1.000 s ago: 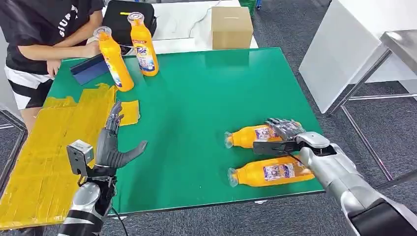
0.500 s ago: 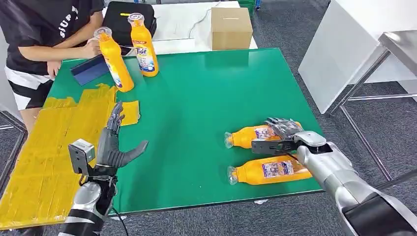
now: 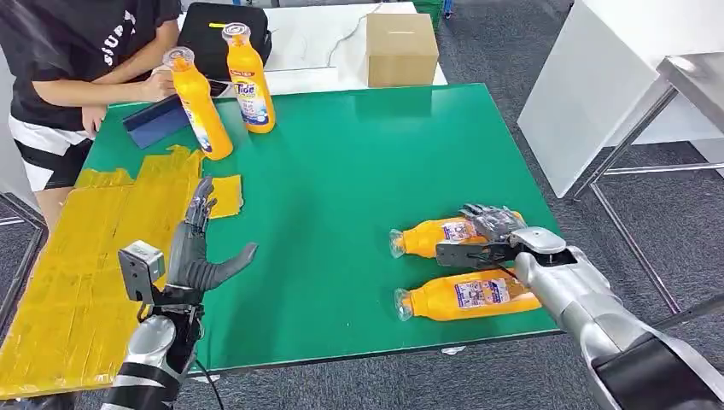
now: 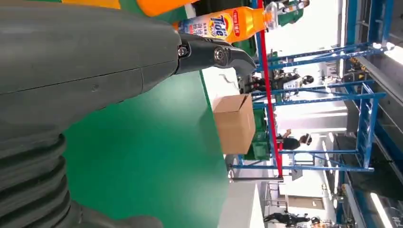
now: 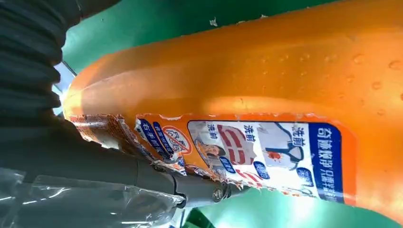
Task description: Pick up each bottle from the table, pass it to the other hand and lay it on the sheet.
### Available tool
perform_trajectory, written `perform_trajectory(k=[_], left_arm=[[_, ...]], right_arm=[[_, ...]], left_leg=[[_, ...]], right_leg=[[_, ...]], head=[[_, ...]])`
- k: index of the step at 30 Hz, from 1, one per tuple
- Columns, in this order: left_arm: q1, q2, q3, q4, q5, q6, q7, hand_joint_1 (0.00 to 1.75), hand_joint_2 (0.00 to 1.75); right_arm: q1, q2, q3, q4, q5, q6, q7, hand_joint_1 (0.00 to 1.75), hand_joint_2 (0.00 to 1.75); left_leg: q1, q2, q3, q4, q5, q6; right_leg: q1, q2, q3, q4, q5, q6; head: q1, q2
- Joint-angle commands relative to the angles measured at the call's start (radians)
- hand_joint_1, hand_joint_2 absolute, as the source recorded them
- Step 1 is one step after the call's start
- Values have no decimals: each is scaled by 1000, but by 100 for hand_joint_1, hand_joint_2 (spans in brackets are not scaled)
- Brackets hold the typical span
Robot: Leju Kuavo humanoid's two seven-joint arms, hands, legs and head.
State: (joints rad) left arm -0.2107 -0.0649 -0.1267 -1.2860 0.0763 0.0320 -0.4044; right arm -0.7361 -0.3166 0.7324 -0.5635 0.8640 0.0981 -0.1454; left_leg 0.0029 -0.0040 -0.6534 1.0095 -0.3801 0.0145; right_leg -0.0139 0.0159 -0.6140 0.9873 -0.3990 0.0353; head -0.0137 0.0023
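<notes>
Head view: right hand (image 3: 488, 224) draped over far bottle (image 3: 435, 236), fingers across its label, grip not yet clearly closed; near bottle (image 3: 468, 295) just beside the wrist. Left hand (image 3: 198, 249) spread and upright, well apart, beside the sheet (image 3: 77, 265), holding nothing. Pick-up step, by the look of it; next, probably closing firmly, lifting, carrying across to the waiting palm.

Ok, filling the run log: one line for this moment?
right robot hand: on far lying bottle | left robot hand: open, over table
</notes>
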Motion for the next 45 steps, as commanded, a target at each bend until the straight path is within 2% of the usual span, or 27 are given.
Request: perform_trajectory(k=[1, 2, 3, 5, 8, 18, 22, 23, 26, 31, 33, 36, 45], left_arm=[[-39, -3, -4, 87, 6, 4, 8, 0, 175], [-37, -4, -3, 85, 7, 5, 9, 0, 175], [-29, -6, 1, 76, 1, 15, 18, 0, 175], [-16, -6, 2, 59, -2, 17, 22, 0, 175], [-7, -7, 2, 47, -4, 18, 25, 0, 175], [-4, -8, 3, 47, -7, 21, 29, 0, 175], [-3, -9, 0, 48, -10, 22, 32, 0, 175], [-1, -9, -2, 45, -12, 24, 33, 0, 175], [0, -9, -3, 43, -13, 25, 33, 0, 175], [7, -4, -14, 35, -19, 31, 33, 0, 175], [4, -1, -34, 46, -21, 30, 35, 0, 175], [-7, 3, -59, 61, -27, 29, 37, 0, 175], [-10, 4, -63, 64, -28, 29, 37, 0, 175]], right_arm=[[15, 61, 42, 136, 21, -56, 45, 17, 175], [17, 68, 32, 142, 29, -77, 50, 33, 175], [49, 90, -57, 108, 18, -308, 68, 175, 175], [66, 116, -103, 79, 38, -332, 79, 175, 175], [98, 126, -169, 22, 54, -369, 89, 175, 175], [162, 154, -307, -38, 55, -463, 57, 175, 175], [191, 174, -377, -75, 52, -554, 43, 175, 175], [210, 185, -417, -107, 38, -607, 20, 175, 175], [216, 188, -426, -116, 35, -614, 15, 175, 175], [298, 234, -551, -282, -34, -713, -87, 175, 175], [334, 271, -604, -368, -143, -690, -172, 175, 175], [366, 307, -632, -455, -264, -638, -235, 175, 175], [367, 307, -630, -458, -266, -632, -234, 175, 175]], left_leg=[[1, -1, 6, -2, 0, -1], [1, -1, 5, -1, 0, -1], [1, -1, 4, -1, 0, -1], [1, -1, 7, -2, 0, -1], [0, 2, 4, -1, -1, -1], [0, 0, 2, -1, -1, -1], [0, 0, 1, -1, -2, -1], [0, 0, -1, -1, -1, -1], [0, 0, 1, 0, -2, -1], [0, 0, 1, 0, -2, -2], [0, 1, 0, 0, -2, -2], [0, 0, -4, -1, -1, -1], [0, -1, -2, -1, -1, -1]], right_leg=[[1, -3, 6, -3, -1, -2], [1, -2, 5, -2, 0, -1], [1, -2, 4, -2, 0, -1], [2, -3, 7, -3, 0, -2], [1, 0, 3, -1, 0, -2], [1, -1, 3, -1, -1, -2], [1, -1, 2, -1, -1, -2], [0, -1, 0, 0, -1, -1], [1, -1, 2, 0, -2, -2], [1, -1, 2, 0, -2, -2], [1, 0, 0, 0, -2, -2], [0, -1, -3, 0, -1, -1], [0, -2, -2, 0, -2, -2]], head=[[0, 0], [0, 0], [0, 0], [0, 0], [0, 0], [0, 0], [0, 0], [0, 0], [0, 0], [0, 0], [0, 0], [0, 0], [0, 0]])
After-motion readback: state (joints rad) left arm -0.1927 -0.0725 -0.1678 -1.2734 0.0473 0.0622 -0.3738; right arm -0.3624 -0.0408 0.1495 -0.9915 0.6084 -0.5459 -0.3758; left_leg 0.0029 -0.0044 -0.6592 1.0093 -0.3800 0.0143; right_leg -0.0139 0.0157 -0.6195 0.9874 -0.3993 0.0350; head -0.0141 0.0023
